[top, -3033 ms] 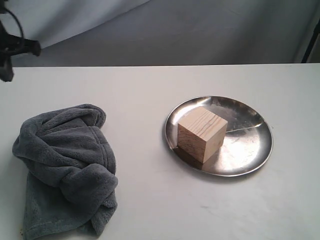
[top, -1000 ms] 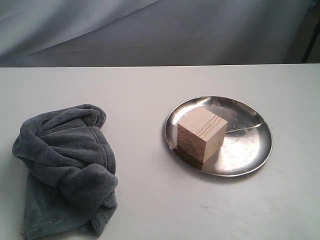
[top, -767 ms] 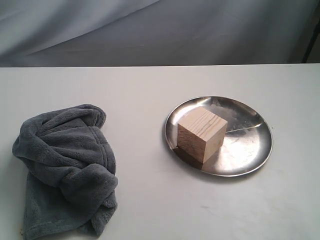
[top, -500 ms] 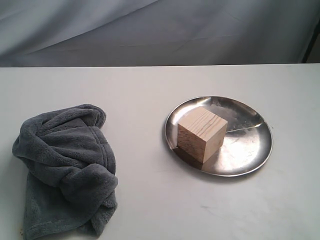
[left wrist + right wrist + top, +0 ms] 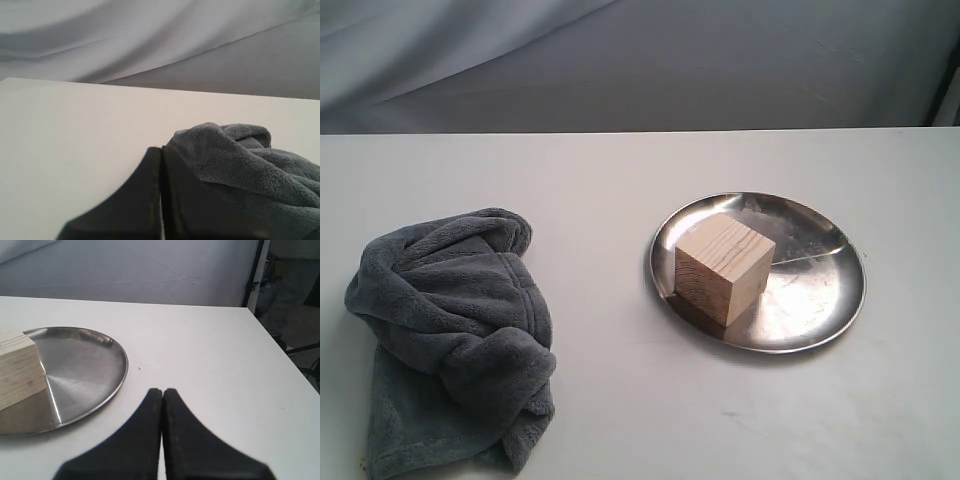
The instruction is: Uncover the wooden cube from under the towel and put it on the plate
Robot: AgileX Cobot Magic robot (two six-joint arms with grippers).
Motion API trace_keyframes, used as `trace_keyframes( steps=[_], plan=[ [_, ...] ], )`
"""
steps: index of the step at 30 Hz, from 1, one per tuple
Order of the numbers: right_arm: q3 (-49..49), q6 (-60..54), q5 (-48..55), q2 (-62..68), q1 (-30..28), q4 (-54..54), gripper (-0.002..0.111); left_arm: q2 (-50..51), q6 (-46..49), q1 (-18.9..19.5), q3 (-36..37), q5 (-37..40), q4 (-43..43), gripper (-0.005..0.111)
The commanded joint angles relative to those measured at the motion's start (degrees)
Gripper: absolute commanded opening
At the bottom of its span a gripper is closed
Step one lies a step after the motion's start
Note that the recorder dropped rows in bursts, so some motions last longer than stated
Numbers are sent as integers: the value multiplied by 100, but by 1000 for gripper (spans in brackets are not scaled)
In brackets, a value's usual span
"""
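The wooden cube (image 5: 723, 270) sits uncovered on the plate (image 5: 820, 262), toward its left side. The towel (image 5: 450, 330) lies crumpled on the table (image 5: 610, 170), well apart to the left. These 3 things have not shifted in the last 3 seconds. The only change is that the left arm, then at the exterior view's upper left corner, has left it. Both pincers are closed on nothing: the left gripper (image 5: 161, 150) faces the towel, the right gripper (image 5: 163, 390) faces the bare table right of the plate. I judge the task done, with both arms pulled back.
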Motion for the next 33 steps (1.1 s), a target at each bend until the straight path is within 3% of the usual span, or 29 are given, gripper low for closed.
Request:
trace_keyframes(
  steps=[1, 33],
  plan=[
    [19, 6, -18, -26, -8, 70, 0, -17, -10, 12, 25, 86, -74, 0],
    [19, 6, -18, -26, -8, 70, 0, -17, 1, 12, 25, -35, -74, 0]
  ],
)
